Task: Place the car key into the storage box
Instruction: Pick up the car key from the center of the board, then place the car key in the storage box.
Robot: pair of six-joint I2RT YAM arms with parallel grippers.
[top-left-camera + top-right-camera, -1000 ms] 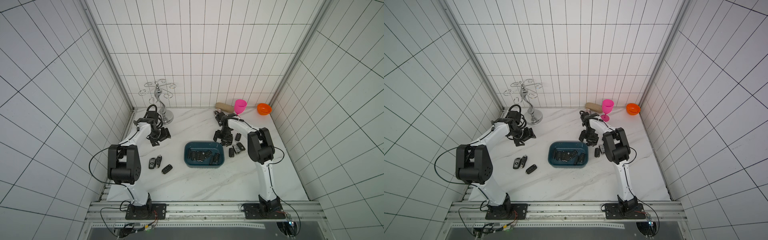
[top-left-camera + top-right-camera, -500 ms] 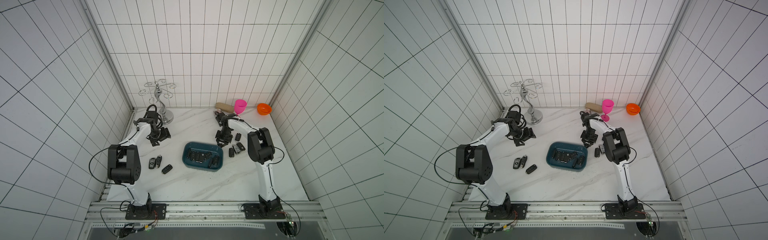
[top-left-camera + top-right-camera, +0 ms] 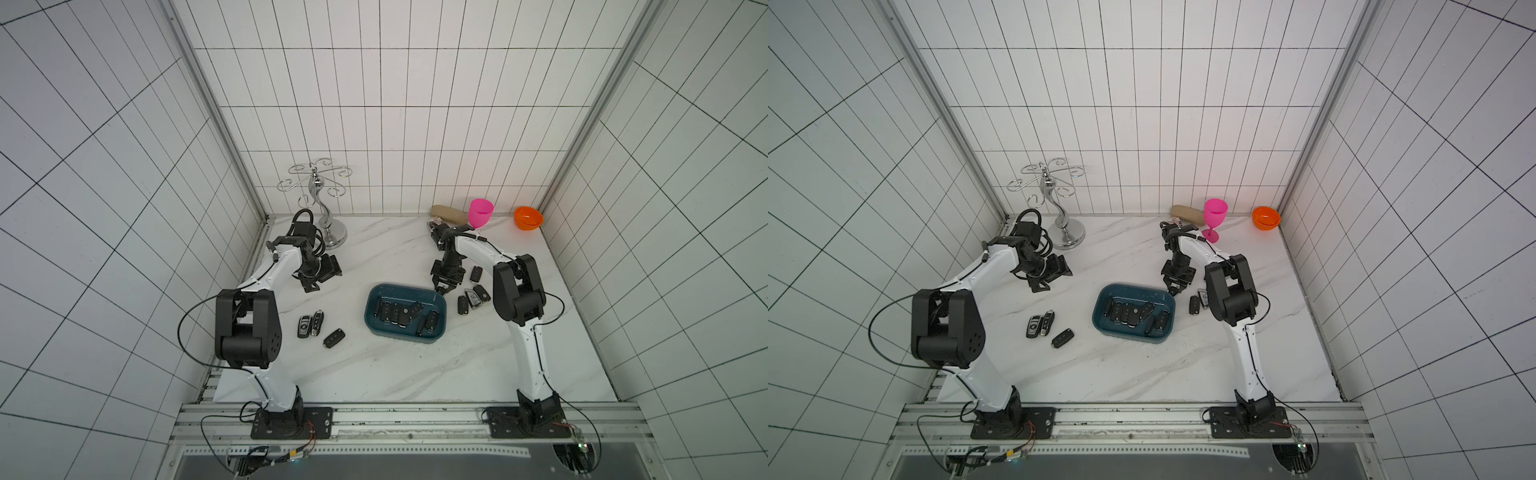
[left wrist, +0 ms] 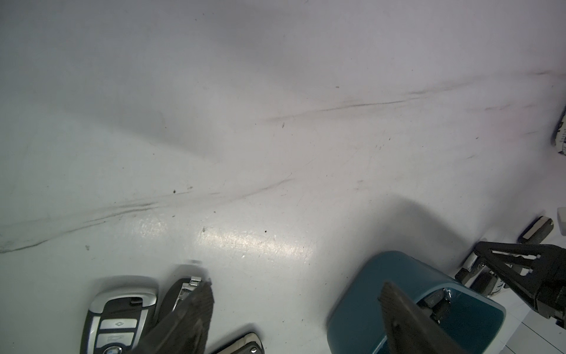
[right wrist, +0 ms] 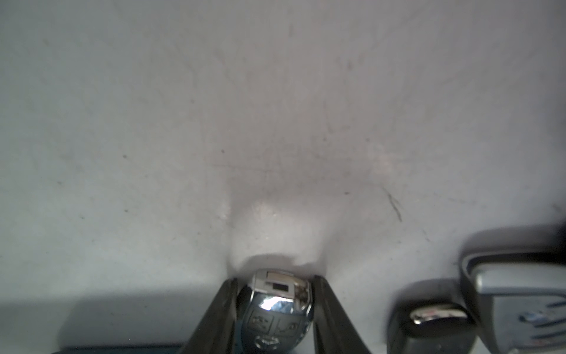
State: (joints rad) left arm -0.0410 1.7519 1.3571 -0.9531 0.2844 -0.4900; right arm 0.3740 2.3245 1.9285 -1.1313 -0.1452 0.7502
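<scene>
Both top views: we see the right jaws at the storage box's (image 3: 399, 336) (image 3: 1129, 337) far right corner. Left wrist: left jaws apart. Right wrist: right jaws clamp the car key (image 5: 277, 306) lengthwise, chrome end pointing outward.

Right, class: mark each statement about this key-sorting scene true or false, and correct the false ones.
1. The right pincer grips a car key. True.
2. The storage box is empty. False: several keys lie in it.
3. The left pincer holds a key. False: it is open, holding nothing.
4. Between the left arm and the storage box, three keys lie on the table. True.
5. The pink goblet lies tipped over. False: it stands upright.
</scene>
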